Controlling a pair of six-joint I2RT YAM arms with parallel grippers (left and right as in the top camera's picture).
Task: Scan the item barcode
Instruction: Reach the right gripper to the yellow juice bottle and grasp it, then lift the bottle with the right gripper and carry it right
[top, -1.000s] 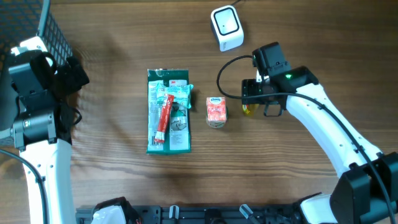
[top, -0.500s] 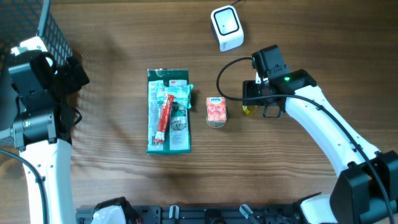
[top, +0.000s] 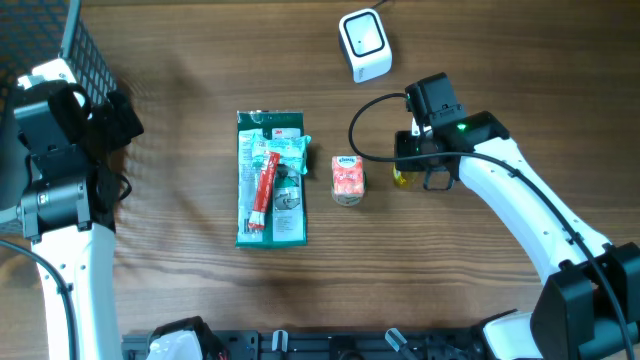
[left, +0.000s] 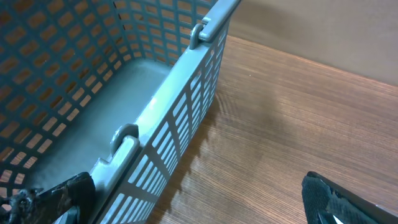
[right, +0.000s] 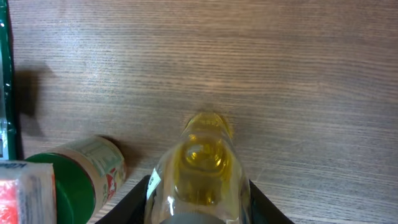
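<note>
Right wrist view: right claw clamps the yellow bottle on the counter; left wrist view: left claw fingers are spread apart.

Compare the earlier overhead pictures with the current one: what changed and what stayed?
The right end effector closed onto the yellow bottle, its fingers now pressing both sides. The bottle, scanner, green packet, tissue pack and open left end effector stayed put.

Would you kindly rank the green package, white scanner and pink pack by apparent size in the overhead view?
Largest: green package.
Next: white scanner.
Smallest: pink pack, though the gap between these last two is modest.
</note>
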